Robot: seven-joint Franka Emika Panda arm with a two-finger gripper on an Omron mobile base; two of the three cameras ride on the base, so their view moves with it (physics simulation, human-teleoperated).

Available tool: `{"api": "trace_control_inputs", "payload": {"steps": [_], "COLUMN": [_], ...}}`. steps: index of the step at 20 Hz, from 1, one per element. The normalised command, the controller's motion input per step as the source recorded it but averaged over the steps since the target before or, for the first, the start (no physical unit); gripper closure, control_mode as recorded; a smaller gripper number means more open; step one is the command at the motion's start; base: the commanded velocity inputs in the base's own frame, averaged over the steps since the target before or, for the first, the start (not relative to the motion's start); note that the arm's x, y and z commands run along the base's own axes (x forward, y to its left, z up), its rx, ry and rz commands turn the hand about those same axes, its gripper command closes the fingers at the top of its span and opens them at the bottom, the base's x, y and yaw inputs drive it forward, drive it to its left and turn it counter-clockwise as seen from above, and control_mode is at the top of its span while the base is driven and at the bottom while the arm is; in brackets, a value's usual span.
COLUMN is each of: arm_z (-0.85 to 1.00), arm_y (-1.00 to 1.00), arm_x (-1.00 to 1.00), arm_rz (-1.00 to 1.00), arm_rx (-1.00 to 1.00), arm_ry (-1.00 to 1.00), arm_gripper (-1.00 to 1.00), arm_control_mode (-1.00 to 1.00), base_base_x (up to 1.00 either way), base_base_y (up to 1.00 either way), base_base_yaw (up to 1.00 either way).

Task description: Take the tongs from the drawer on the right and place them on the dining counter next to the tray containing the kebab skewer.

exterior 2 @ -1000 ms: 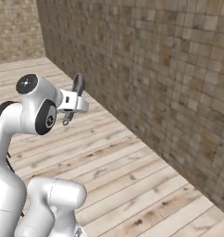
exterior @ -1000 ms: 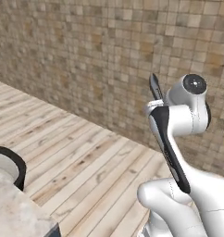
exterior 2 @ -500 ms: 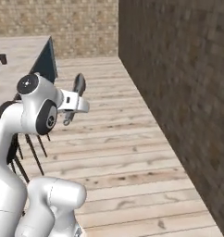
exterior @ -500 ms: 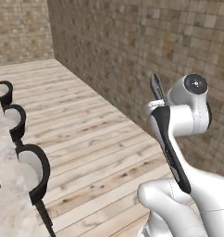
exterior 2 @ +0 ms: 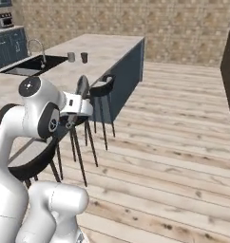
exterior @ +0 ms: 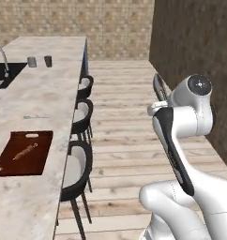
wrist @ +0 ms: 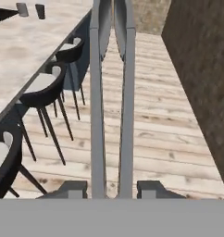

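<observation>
Grey tongs held upright in claw, beige dining counter left

Even, soft light with no visible source and no glare. The desk and floor look bright; the wall on the right is much dimmer. Shadows are faint, even under the stools. All views are slightly soft and coarse in texture, without edge distortion or focus falloff.
</observation>
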Motion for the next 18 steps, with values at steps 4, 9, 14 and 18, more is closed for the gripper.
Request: {"api": "trace_control_inputs", "payload": {"steps": [4,9,14,18], "arm_z": [0.00,0.00,0.00,0.00], "arm_y": [0.00,0.00,0.00,0.00], "arm_x": [0.00,0.00,0.00,0.00], "arm_rz": [0.00,0.00,0.00,0.00], "arm_rx": [0.00,0.00,0.00,0.00], "arm_ry": [0.00,0.00,0.00,0.00], "arm_gripper": [1.00,1.00,1.00,1.00], "arm_control_mode": [1.00,1.00,1.00,1.00], "base_base_x": [0.38,0.04,-0.23,-0.30], "base_base_y": [-0.28,-0.24,-0.21,-0.28], "base_base_yaw": [0.78,0.76,0.67,0.54]}}
